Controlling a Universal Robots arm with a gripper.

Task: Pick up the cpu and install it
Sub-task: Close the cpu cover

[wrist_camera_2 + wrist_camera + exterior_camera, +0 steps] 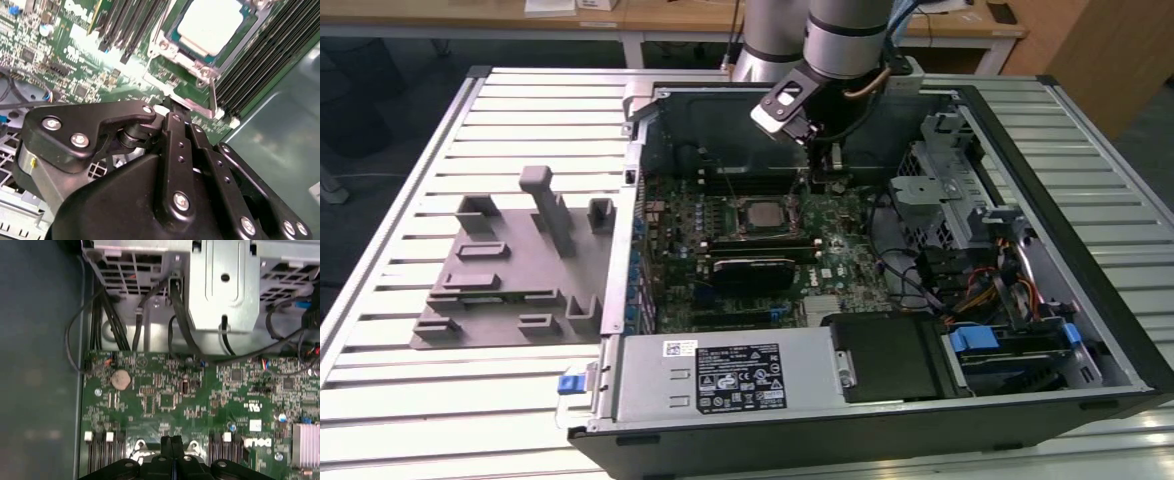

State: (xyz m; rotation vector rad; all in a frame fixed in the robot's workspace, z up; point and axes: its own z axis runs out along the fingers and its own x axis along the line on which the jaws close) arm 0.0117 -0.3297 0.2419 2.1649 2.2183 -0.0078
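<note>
The cpu (761, 213) (215, 24), a silvery square chip with a pale rim, lies flat inside the metal-framed socket (176, 56) on the green motherboard (834, 255). My gripper (817, 180) reaches down into the open computer case, just beyond the socket. In both wrist views its black fingers (174, 120) are pressed together, with nothing visible between them. The gripper (172, 106) (171, 441) has its tips at the socket's edge, close to the thin metal lever (212, 97). It does not touch the cpu.
A grey plastic tray (507, 270) with upright posts sits on the slatted table at the exterior view's left. Inside the case are the power supply (720, 375), a drive cage (947, 195), loose black cables (180, 325) and memory slots (130, 30).
</note>
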